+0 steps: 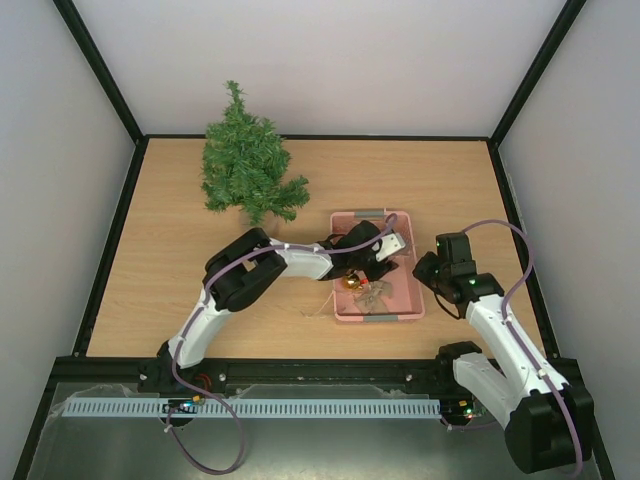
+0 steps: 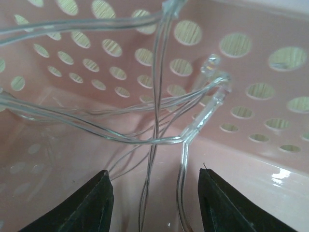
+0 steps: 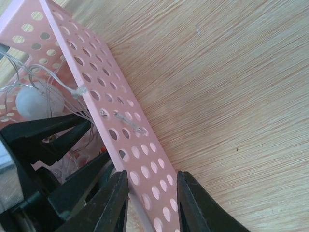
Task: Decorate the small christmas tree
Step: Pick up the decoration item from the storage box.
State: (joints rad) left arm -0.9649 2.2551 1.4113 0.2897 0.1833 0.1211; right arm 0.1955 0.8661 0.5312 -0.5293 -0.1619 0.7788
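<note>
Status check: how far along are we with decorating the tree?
Done: nothing; the small christmas tree looks bare. In hand: the left gripper, open, sits inside the pink basket with the clear light string between its jaws; the right gripper straddles the basket's wall. Left: getting the lights and the gold bauble onto the tree.

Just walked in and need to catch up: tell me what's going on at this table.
The left arm reaches into the pink basket, with the left hand open over tangled clear string lights, strands running through the gap. The right hand straddles the basket's right wall, one finger each side; whether it grips is unclear. A gold bauble lies in the basket. The small christmas tree stands at the back left, no decorations visible on it.
</note>
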